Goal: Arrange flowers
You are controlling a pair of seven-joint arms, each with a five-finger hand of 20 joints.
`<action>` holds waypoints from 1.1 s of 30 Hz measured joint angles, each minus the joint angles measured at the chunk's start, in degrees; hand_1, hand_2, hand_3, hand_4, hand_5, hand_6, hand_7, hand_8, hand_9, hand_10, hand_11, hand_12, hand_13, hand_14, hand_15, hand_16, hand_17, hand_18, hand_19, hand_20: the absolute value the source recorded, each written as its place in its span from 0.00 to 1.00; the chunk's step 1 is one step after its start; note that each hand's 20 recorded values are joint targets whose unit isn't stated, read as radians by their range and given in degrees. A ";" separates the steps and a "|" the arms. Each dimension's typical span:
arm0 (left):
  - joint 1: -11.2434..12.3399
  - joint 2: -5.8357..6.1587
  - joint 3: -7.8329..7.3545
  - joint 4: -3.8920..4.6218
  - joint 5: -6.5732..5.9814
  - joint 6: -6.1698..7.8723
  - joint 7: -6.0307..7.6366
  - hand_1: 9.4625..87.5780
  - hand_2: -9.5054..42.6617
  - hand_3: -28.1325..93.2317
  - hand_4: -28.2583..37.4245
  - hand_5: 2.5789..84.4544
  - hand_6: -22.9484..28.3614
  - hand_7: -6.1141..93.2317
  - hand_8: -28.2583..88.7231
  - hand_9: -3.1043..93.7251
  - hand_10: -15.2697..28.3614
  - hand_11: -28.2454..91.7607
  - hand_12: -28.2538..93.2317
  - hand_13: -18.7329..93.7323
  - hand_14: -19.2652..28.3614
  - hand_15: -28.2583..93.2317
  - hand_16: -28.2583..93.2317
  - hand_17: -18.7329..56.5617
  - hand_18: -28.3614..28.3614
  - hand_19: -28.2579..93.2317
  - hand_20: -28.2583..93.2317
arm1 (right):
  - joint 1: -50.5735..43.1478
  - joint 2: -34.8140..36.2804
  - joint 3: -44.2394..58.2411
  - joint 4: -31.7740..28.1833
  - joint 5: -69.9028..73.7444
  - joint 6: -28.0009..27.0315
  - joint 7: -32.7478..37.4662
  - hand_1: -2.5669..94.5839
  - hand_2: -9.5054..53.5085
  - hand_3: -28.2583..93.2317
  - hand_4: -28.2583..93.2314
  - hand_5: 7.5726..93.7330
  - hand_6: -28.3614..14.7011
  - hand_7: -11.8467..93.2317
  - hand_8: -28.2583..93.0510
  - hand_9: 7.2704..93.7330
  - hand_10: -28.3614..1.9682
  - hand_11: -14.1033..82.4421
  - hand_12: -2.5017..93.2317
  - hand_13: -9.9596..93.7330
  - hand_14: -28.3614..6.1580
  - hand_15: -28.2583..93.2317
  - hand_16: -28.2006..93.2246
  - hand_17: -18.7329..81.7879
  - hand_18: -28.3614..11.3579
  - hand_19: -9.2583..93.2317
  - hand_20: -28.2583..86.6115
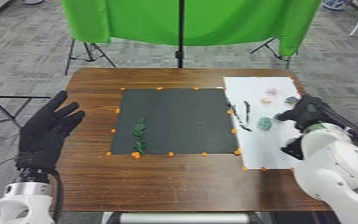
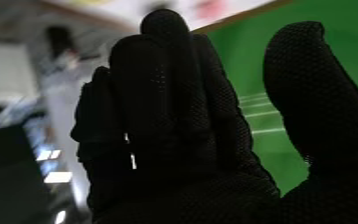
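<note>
From over here I see the robot's left hand (image 1: 44, 135) at the left, held by that side of the brown wooden table (image 1: 175, 185), its fingers straight and loosely apart, gripping nothing. Just to the right of that hand, a leafy green sprig (image 1: 140, 136) lies lengthwise on the near left part of a dark sheet (image 1: 175, 115). Orange dabs (image 1: 135, 155) dot the sheet's edges. Across the table from both hands hangs a green cloth (image 1: 211, 25).

Further right, toward the other hand, a white sheet (image 1: 255, 85) holds thin dark stems (image 1: 247, 111). Between these and the right hand (image 1: 309, 112) sits a round blue-green bloom (image 1: 264, 124), near the hand. A peach flower (image 1: 265, 101) and a pink one (image 1: 271, 91) lie beyond it, farther from the robot and left of the hand. A dark green clump (image 1: 292, 100) is just beside the hand, on its far left side.

The right hand is over the white sheet's right side. In its wrist view the fingers stand straight with the thumb spread away, so it's open.
</note>
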 measured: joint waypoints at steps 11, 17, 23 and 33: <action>0.13 0.77 0.60 0.00 -0.42 0.19 0.67 0.22 0.34 0.87 0.10 0.46 0.63 0.17 0.16 0.41 0.83 0.43 0.32 0.40 1.00 0.67 0.15 0.13 1.00 0.74 0.23 | -11.16 3.69 7.55 2.71 -3.59 -6.11 2.85 0.42 0.00 0.84 0.03 0.63 0.52 0.23 0.14 0.72 0.33 0.48 0.20 0.71 0.37 0.81 0.35 0.51 0.05 0.98 0.41; 0.13 0.68 0.59 -0.01 -0.44 0.38 0.45 0.22 0.33 0.87 0.10 0.46 0.63 0.17 0.16 0.41 0.83 0.43 0.32 0.40 1.00 0.67 0.15 0.13 1.00 0.74 0.23 | -12.71 3.62 6.29 4.71 -1.57 -7.26 3.34 0.42 0.00 0.84 0.02 0.63 0.53 0.23 0.14 0.71 0.33 0.47 0.19 0.71 0.37 0.81 0.34 0.50 0.04 0.97 0.42; 0.02 0.59 0.56 0.01 -0.44 0.36 0.29 0.22 0.33 0.87 0.10 0.46 0.63 0.17 0.16 0.41 0.83 0.43 0.32 0.40 1.00 0.67 0.15 0.13 1.00 0.74 0.23 | -11.89 3.56 3.39 5.95 -1.89 -7.75 3.64 0.44 0.00 0.84 0.02 0.67 0.55 0.24 0.14 0.74 0.36 0.47 0.19 0.73 0.40 0.81 0.34 0.51 0.05 0.97 0.42; -0.04 0.38 0.54 0.04 -0.53 0.36 -0.02 0.22 0.33 0.88 0.10 0.46 0.63 0.17 0.16 0.41 0.83 0.43 0.32 0.40 1.00 0.67 0.15 0.13 1.00 0.74 0.23 | -4.50 5.09 -7.11 10.32 -10.91 -8.06 4.12 0.59 0.00 0.79 0.00 0.93 0.65 0.29 0.27 0.96 0.59 0.54 0.24 0.89 0.61 0.79 0.39 0.65 0.16 1.00 0.54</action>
